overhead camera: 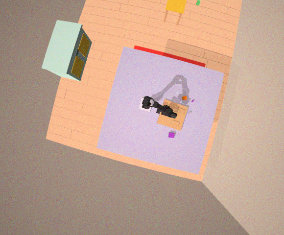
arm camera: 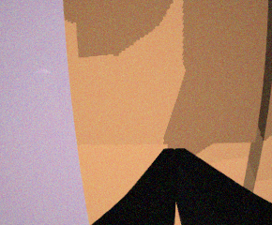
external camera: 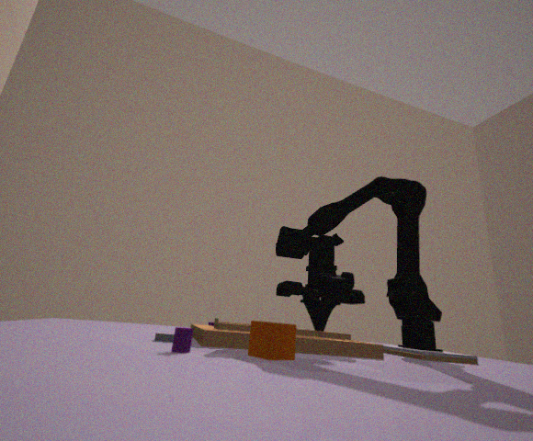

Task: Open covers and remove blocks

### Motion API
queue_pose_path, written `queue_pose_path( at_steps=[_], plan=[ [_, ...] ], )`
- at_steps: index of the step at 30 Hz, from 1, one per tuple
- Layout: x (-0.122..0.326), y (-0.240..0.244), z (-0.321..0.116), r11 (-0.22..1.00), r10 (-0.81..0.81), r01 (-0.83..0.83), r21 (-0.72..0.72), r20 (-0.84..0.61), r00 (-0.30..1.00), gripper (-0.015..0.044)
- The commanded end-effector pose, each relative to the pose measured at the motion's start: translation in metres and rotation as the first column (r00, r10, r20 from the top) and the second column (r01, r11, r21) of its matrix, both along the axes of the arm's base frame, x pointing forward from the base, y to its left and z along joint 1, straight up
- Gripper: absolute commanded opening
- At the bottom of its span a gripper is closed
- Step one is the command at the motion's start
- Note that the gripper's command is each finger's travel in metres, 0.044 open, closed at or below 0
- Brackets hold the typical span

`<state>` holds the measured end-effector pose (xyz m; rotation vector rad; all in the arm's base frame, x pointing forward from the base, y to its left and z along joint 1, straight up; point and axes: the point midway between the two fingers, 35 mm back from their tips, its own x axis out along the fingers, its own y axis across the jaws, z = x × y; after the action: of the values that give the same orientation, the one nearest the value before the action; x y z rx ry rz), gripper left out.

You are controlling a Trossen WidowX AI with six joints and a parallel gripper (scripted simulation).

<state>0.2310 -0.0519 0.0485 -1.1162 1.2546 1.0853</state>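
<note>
The wooden puzzle board (overhead camera: 161, 120) (external camera: 223, 337) (arm camera: 122, 103) lies flat on the table under the arm. My gripper (external camera: 320, 329) (arm camera: 173, 159) is shut and empty, pointing straight down with its tips just above or at the board's top; contact cannot be told. A dark groove (arm camera: 267, 70) runs along the board to the right of the tips. An orange block (overhead camera: 184, 97) (external camera: 272, 340) and a small purple block (overhead camera: 192, 100) (external camera: 181, 340) rest on the table beside the board. A larger purple block (overhead camera: 171, 134) rests off another side. The arm hides part of the board; the covers' states cannot be told.
A small grey piece (overhead camera: 190, 111) (external camera: 164, 337) lies by the board's far edge from the base. Low raised wooden strips (external camera: 333, 335) stand on the board. The white base plate (overhead camera: 141, 107) is left of the board. A red strip (overhead camera: 170, 56) runs along one table edge.
</note>
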Motion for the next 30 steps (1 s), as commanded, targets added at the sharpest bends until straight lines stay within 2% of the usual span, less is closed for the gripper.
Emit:
queue_pose_path(
  at_steps=[1,30],
  plan=[
    [0.001,0.004,-0.001,1.000,-0.003,0.003,-0.003,-0.001,1.000,0.0000],
    [0.008,0.032,-0.001,1.000,-0.003,0.003,0.000,0.000,1.000,0.0000]
  ],
)
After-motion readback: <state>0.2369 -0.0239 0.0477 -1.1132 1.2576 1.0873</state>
